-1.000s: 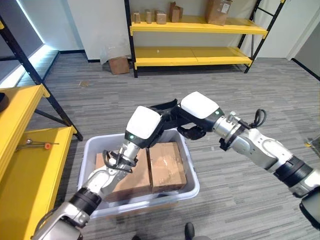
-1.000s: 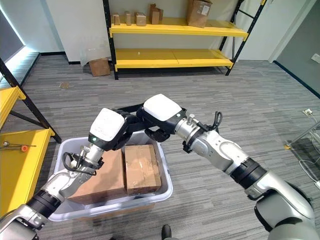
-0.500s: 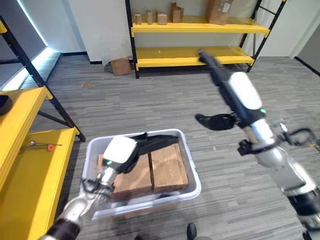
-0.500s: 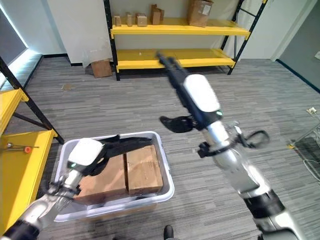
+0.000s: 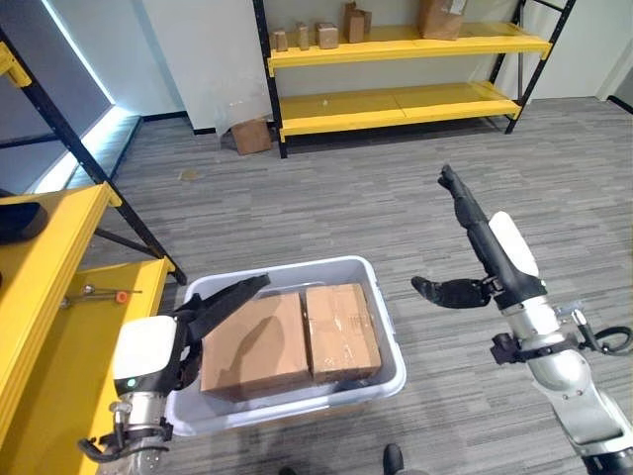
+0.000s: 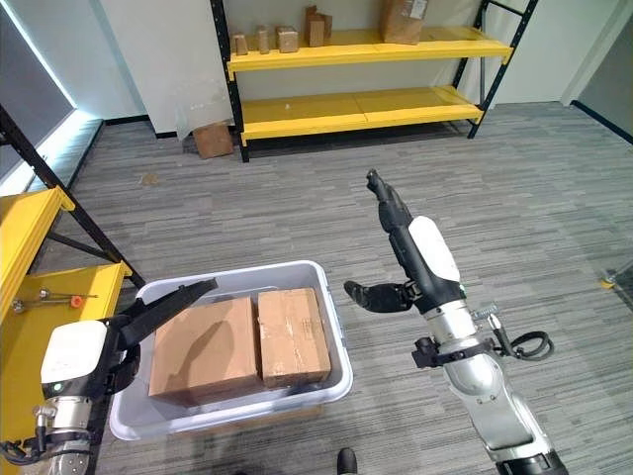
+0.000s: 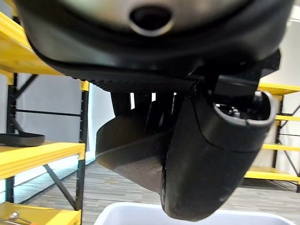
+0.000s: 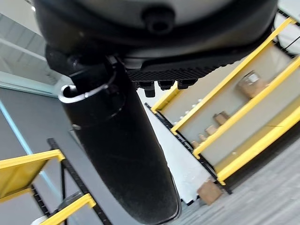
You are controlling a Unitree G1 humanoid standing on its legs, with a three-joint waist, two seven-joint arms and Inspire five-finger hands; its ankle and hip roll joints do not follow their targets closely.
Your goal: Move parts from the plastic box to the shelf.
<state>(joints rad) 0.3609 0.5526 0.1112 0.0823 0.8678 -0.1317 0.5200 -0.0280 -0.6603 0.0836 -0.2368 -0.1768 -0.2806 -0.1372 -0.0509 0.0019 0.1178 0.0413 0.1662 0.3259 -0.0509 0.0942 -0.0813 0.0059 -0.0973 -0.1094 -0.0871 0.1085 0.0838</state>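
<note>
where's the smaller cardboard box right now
In the left eye view the smaller box lies in the right half of the plastic bin, flush against the larger box, on the floor low and left of centre.

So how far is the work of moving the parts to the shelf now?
Some small boxes already sit on the far shelf. The left hand holds a black part over the plastic box, and the right hand is raised, open, beside it. Two cardboard boxes remain inside.
</note>
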